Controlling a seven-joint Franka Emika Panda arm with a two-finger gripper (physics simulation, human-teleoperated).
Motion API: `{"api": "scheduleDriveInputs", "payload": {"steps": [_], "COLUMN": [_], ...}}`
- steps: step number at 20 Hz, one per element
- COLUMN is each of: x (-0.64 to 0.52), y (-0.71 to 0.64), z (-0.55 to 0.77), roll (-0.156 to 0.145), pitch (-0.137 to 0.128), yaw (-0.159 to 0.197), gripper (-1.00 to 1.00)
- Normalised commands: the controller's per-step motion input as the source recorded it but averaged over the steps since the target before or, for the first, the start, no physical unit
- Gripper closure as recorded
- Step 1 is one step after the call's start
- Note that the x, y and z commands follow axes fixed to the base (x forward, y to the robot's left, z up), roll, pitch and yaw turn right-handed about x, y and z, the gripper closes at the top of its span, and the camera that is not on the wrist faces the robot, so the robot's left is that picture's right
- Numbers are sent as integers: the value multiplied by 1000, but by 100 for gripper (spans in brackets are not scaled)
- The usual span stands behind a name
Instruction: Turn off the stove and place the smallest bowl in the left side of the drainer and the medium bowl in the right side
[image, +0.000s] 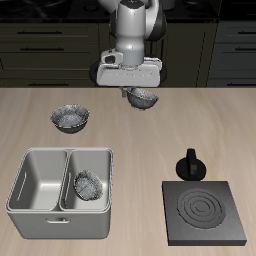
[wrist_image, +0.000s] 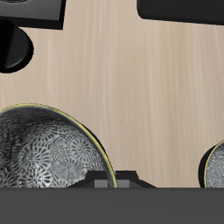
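Since the coil rings on the stove show dark, at about 4 o'clock on the table in the exterior view, I judge the heat already off, with the knob standing just behind it. The drainer sits at 8 o'clock, and the smallest bowl lies in its compartment on the stove's side, so that part looks done. The gripper hangs at 12 o'clock, near the table's back, right above what I take to be the medium bowl. Whether the fingers are spread or pinching its rim I cannot tell; the wrist view shows the bowl's patterned inside. The widest bowl rests apart at 10 o'clock.
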Motion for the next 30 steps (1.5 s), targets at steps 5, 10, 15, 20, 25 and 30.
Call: {"api": "scheduleDriveInputs", "payload": {"steps": [5,10,15,20,25,30], "x": [83,-3,86,136,231,210], "y": [-548,-517,-570,-616,-398,-263], "z": [114,119,144,66,53,214], "roll": [-30,-42,-35,-15,-49,-63], "pitch": [22,2,15,45,25,-14], "yaw": [27,5,-23,-53,-21,-14], "gripper": [100,100,100,100,100,100]}}
